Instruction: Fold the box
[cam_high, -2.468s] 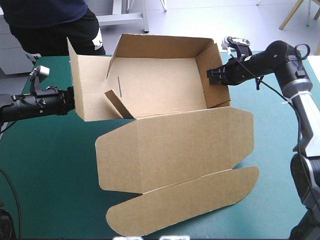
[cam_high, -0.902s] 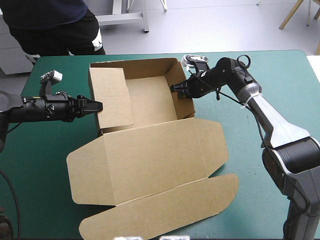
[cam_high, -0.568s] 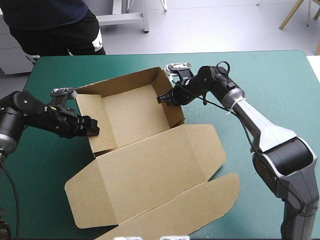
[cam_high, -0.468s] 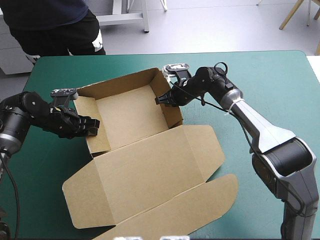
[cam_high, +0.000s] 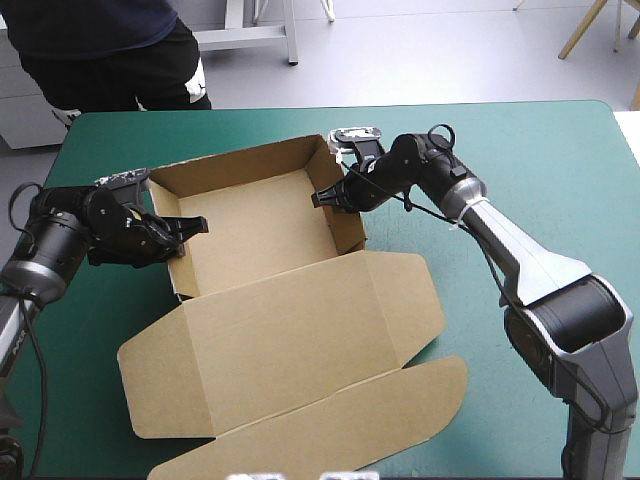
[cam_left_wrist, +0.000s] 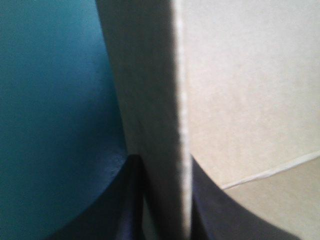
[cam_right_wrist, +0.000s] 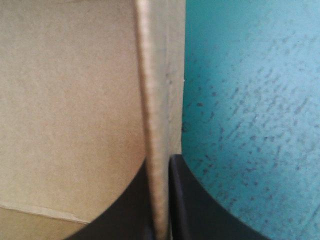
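Grips the brown box (cam_high: 260, 225), an open tray at mid-desk (cam_high: 560, 150), with left fingers (cam_left_wrist: 100, 215) closing on its left wall (cam_high: 172, 240) and right fingers (cam_right_wrist: 200, 210) clamped on its right wall (cam_high: 347, 222); shows four walls already raised, lid (cam_high: 290, 340) flat toward the near edge, likely only release remaining.

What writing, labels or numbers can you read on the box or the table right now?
None can be read. The box is plain brown board with no print on its walls, floor or flat flaps. The teal-green cover carries no markings. The wrist views show only bare board and cover.
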